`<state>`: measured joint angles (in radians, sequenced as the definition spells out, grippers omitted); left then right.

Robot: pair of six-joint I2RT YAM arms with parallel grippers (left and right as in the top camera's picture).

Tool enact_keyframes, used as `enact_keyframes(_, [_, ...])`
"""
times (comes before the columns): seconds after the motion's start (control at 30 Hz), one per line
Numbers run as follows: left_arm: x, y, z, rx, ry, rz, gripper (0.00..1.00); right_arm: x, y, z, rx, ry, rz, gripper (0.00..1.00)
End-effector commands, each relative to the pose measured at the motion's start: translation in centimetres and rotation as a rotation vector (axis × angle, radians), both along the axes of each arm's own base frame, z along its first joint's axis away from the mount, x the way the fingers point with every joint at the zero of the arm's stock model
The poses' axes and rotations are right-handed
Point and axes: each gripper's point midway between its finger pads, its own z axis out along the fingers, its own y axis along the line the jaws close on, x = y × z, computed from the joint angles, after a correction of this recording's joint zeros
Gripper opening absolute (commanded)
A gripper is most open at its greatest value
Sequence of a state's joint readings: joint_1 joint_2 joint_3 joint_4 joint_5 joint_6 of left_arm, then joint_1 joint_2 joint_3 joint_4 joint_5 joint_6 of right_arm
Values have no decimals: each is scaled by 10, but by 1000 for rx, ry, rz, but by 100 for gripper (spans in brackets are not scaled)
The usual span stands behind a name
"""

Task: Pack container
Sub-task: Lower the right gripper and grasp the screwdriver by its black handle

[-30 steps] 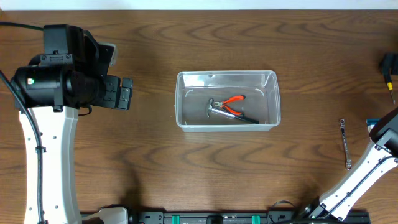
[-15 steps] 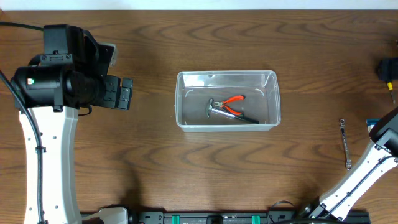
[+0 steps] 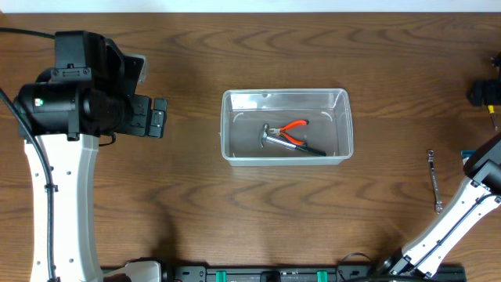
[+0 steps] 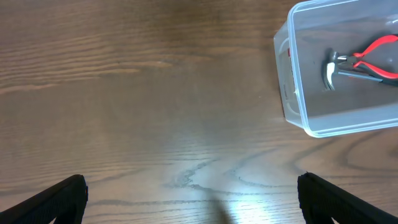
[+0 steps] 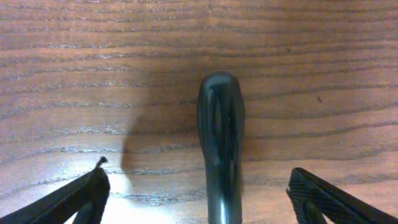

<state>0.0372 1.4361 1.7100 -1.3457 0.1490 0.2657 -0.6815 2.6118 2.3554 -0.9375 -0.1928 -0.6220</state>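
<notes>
The clear plastic container (image 3: 286, 92) stands mid-table and holds a small hammer (image 3: 268, 136) and red-handled pliers (image 3: 294, 126). It also shows in the left wrist view (image 4: 297, 118) at the upper right. My left gripper (image 3: 159, 117) is open and empty over bare wood left of the container; its fingers sit wide apart in the left wrist view (image 4: 191, 183). My right gripper (image 3: 484, 94) is at the far right edge. In the right wrist view its fingers (image 5: 199, 180) are open on either side of a dark tool handle (image 5: 221, 124) lying on the table, not touching it.
A silver wrench (image 3: 434, 182) lies on the table at the right. A yellow-tipped tool end (image 3: 492, 119) shows at the right edge below my right gripper. A bit of blue (image 3: 467, 153) peeks out by the right arm. The left arm fills the left side.
My right gripper has shifted a little toward the table's front along the right edge. The left arm and the container's contents have not moved.
</notes>
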Motion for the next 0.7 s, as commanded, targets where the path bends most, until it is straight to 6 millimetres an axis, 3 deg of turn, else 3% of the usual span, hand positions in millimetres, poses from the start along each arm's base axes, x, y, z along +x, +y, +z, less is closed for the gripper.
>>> enact_keyframes(0.0, [-1, 1, 3, 8, -8, 6, 98, -2, -3, -11, 2, 13, 9, 91])
enact_keyframes(0.4, [-1, 1, 3, 8, -8, 6, 98, -4, -1, -29, 20, 36, 9, 95])
enact_keyframes(0.67, [-1, 1, 3, 8, -8, 6, 98, -4, -2, -30, 19, 34, 7, 92])
